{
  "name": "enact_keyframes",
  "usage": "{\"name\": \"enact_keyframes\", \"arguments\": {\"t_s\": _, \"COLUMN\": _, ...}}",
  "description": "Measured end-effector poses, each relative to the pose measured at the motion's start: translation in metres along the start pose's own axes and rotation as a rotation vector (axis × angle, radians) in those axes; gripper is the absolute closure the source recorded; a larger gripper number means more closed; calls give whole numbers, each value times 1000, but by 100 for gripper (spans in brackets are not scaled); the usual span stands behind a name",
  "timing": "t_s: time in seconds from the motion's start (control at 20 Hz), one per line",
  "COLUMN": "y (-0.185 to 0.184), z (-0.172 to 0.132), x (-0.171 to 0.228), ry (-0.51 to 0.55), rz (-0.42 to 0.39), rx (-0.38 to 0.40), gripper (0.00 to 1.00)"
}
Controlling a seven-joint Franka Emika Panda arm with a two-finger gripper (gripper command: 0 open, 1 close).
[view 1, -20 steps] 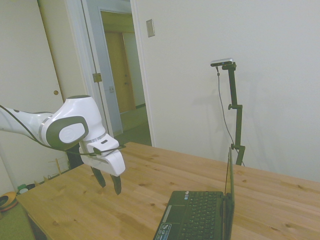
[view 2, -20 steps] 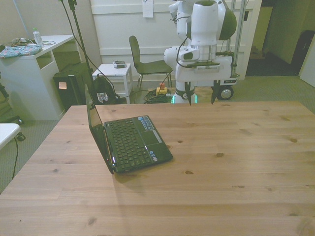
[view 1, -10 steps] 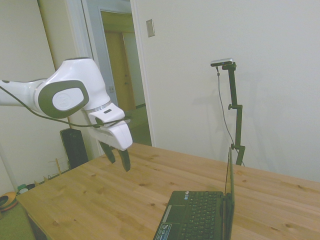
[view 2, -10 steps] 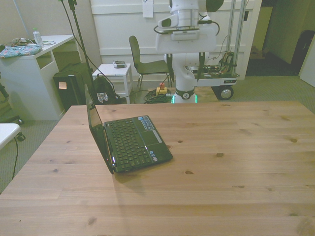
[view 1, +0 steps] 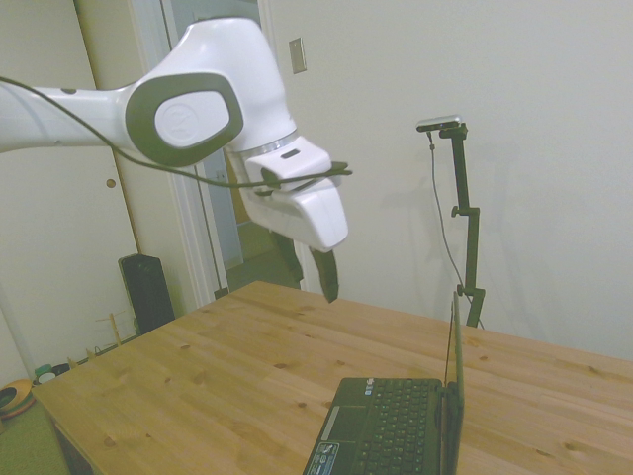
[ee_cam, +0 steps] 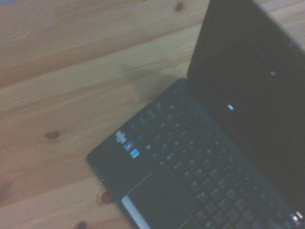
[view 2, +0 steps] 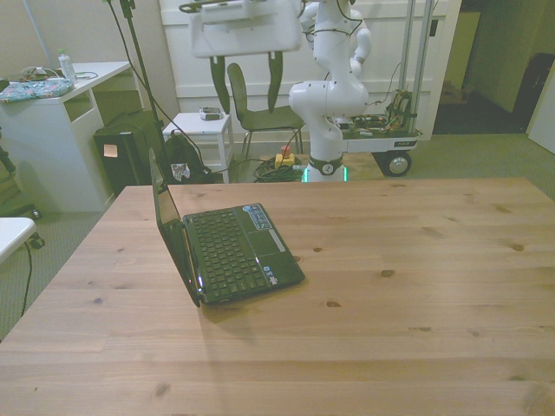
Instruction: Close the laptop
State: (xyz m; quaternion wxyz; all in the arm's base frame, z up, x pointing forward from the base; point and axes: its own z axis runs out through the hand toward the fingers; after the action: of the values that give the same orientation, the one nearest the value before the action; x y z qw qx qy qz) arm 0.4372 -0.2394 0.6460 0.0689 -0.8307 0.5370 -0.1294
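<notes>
While the laptop point(view 2: 224, 247) sits lid-up near the table's point(view 2: 416, 286) edge at the front view's left, the gripper point(view 2: 246, 82) hangs high above it, touching nothing. Fingers spread, empty.

Hand point(view 1: 315, 269) high above table point(view 1: 198, 386), laptop point(view 1: 396, 421) open upright

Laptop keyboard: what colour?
Black, like the rest of the laptop; clearest in the front view.
</notes>
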Motion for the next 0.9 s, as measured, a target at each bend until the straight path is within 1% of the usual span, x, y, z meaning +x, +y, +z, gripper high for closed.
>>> {"name": "enact_keyframes", "arguments": {"t_s": 0.2, "y": 7, "z": -9, "x": 49, "ry": 8, "rz": 50, "rx": -8, "gripper": 0}}
{"name": "enact_keyframes", "arguments": {"t_s": 0.35, "y": 25, "z": -9, "x": 87, "ry": 35, "rz": 101, "rx": -24, "gripper": 0}}
{"name": "enact_keyframes", "arguments": {"t_s": 0.5, "y": 47, "z": -4, "x": 117, "ry": 55, "rz": 140, "rx": -49, "gripper": 0}}
{"name": "enact_keyframes", "arguments": {"t_s": 0.9, "y": 106, "z": 18, "x": 186, "ry": 63, "rz": 227, "rx": -68, "gripper": 0}}
